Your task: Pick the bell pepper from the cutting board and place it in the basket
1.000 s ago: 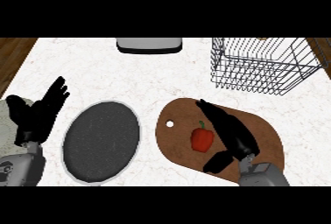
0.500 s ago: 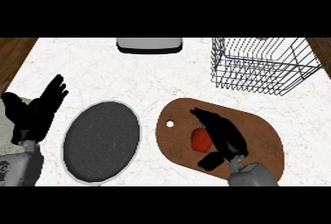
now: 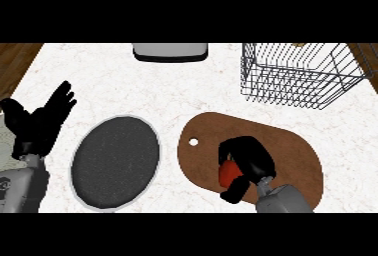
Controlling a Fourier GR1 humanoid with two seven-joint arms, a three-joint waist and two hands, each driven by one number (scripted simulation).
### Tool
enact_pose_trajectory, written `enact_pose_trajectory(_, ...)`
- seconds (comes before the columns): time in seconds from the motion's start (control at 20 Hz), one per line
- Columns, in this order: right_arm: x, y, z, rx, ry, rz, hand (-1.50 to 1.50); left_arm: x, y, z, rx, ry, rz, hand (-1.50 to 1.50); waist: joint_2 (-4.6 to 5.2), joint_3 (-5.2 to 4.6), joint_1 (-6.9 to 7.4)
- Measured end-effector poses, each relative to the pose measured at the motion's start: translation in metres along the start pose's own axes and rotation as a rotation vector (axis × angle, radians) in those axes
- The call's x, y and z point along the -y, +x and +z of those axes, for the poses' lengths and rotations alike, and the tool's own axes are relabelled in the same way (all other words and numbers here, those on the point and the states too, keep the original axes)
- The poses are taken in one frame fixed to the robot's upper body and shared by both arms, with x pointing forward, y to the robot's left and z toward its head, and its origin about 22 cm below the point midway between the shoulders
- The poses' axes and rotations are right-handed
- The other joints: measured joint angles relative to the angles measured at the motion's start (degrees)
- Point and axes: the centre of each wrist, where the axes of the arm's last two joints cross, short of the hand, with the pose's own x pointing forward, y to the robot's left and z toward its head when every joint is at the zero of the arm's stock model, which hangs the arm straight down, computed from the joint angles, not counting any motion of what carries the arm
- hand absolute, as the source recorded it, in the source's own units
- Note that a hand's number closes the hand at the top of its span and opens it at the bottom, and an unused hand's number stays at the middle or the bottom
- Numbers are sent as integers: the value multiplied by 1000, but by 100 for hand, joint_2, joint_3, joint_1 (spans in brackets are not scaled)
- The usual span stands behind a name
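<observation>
Right hand (image 3: 247,159): black, on a grey forearm rising from the near edge; fingers and thumb curled round the bell pepper, over the middle of the cutting board.
Bell pepper (image 3: 229,172): red, only its left side showing beneath the curled fingers; located on the cutting board, near its centre; whether it rests on the wood or is lifted off cannot be told.
Cutting board (image 3: 295,150): brown, rounded, with a small white hole at its far left end; lies on the counter, right of centre, angled from far left to near right.
Basket (image 3: 299,75): dark wire, open-topped; far right of the counter, apart from the board's far edge.
Frying pan: dark grey with a pale rim; just left of the board, not touching it.
Left hand (image 3: 40,122): black, at the left edge beside the frying pan; fingers straight and spread, pointing far, holding nothing.
Counter (image 3: 148,90): white, marbled; brown wood shows past its far left corner.
Grey object (image 3: 170,51): rounded, pale-topped; far edge, centre; cut off by the frame.
</observation>
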Motion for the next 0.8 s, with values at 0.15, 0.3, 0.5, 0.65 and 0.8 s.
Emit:
enact_pose_trajectory(0.15,-5,13,2,15,5,7,150,6,-1,-3,5,-2,-5,0,8,5,-3)
enact_pose_trajectory(0.3,-22,45,8,40,-7,11,150,6,-10,-1,5,-6,-3,0,6,2,15)
enact_pose_trajectory(0.5,-59,88,26,72,1,4,150,5,-8,0,5,-4,0,0,19,16,50)
enact_pose_trajectory(0.65,-75,112,40,90,5,-20,150,5,-7,1,2,0,-2,0,26,20,53)
enact_pose_trajectory(0.8,-73,123,51,126,-17,-136,150,7,-6,0,3,-1,-4,0,32,23,49)
